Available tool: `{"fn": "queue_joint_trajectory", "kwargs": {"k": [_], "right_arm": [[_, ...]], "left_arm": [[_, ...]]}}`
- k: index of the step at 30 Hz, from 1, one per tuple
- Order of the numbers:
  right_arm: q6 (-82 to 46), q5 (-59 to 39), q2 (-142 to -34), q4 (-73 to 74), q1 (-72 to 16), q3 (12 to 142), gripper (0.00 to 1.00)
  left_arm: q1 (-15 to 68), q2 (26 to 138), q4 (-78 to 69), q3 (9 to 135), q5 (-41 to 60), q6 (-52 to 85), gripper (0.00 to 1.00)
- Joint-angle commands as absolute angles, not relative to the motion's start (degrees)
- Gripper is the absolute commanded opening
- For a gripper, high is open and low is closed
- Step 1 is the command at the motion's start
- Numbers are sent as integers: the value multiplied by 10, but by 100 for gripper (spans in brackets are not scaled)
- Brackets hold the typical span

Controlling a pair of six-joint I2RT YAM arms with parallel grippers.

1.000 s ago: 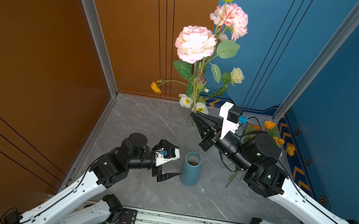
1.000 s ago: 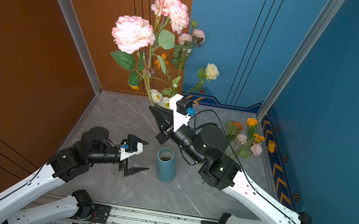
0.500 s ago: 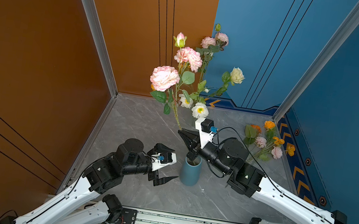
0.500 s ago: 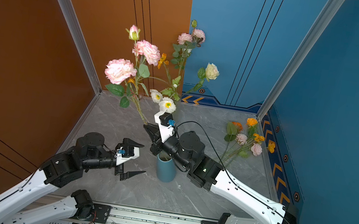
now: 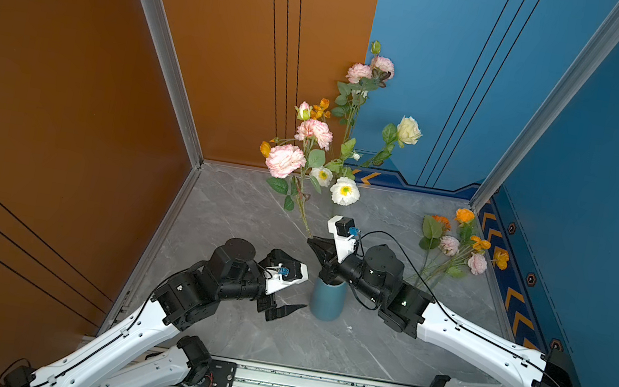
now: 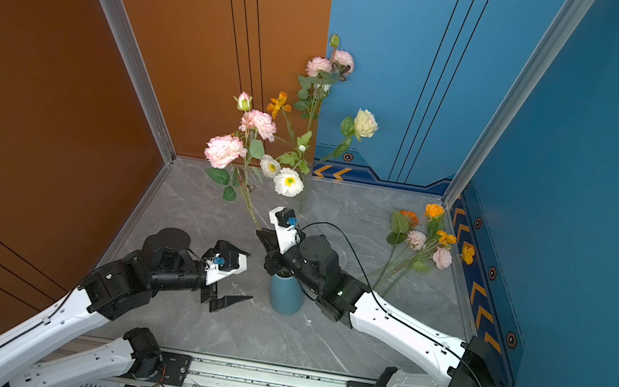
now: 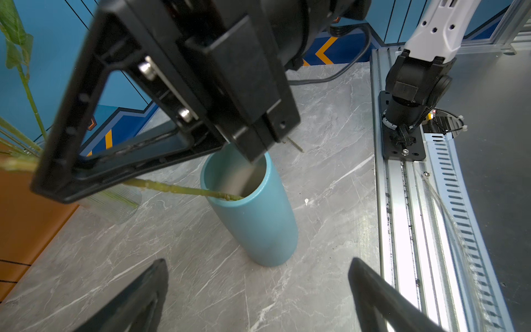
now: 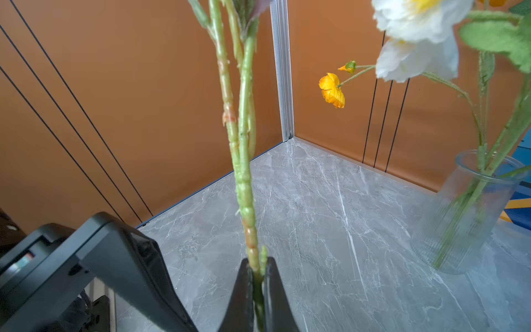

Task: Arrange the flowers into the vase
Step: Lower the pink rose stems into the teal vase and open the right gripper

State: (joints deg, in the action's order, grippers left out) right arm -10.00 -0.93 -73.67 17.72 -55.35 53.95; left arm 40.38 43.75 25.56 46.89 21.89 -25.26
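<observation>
A blue vase (image 5: pixel 328 300) (image 6: pixel 285 296) stands at the middle of the grey table. Just above its mouth my right gripper (image 5: pixel 310 241) (image 8: pixel 257 261) is shut on the stem (image 8: pixel 244 172) of a pink ruffled flower (image 5: pixel 285 160) (image 6: pixel 224 151). That flower leans up and away to the left. In the left wrist view the stem's cut end (image 7: pixel 230 197) lies on the rim of the vase (image 7: pixel 253 212). My left gripper (image 5: pixel 305 286) (image 7: pixel 258 261) is open and empty, just left of the vase and facing it.
A clear glass vase (image 8: pixel 471 212) (image 7: pixel 115 204) behind the blue one holds white, cream, pink and orange flowers (image 5: pixel 344 191). More flowers (image 5: pixel 455 247) (image 6: pixel 425 238) lie on the table at the right wall. Orange and blue walls close in three sides.
My right gripper has come down and forward with the pink flower, from high over the table to the blue vase's mouth. The left gripper has stayed open beside the vase.
</observation>
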Motion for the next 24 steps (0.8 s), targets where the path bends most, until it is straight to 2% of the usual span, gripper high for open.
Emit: {"fn": "queue_joint_trajectory", "kwargs": {"k": [1, 4, 11, 18, 24], "right_arm": [[-120, -21, -729, 193, -548, 526, 8], [-120, -22, -727, 186, -546, 525, 15], [-120, -22, -708, 183, -544, 515, 19], [-117, -6, -666, 166, -544, 500, 30], [-118, 58, -590, 89, -541, 491, 49]], "left_arm": [[396, 437, 266, 462, 235, -255, 98], [396, 438, 266, 462, 236, -254, 98], [396, 441, 265, 461, 235, -255, 98], [396, 441, 266, 464, 245, -253, 98], [431, 453, 255, 477, 265, -243, 98]]}}
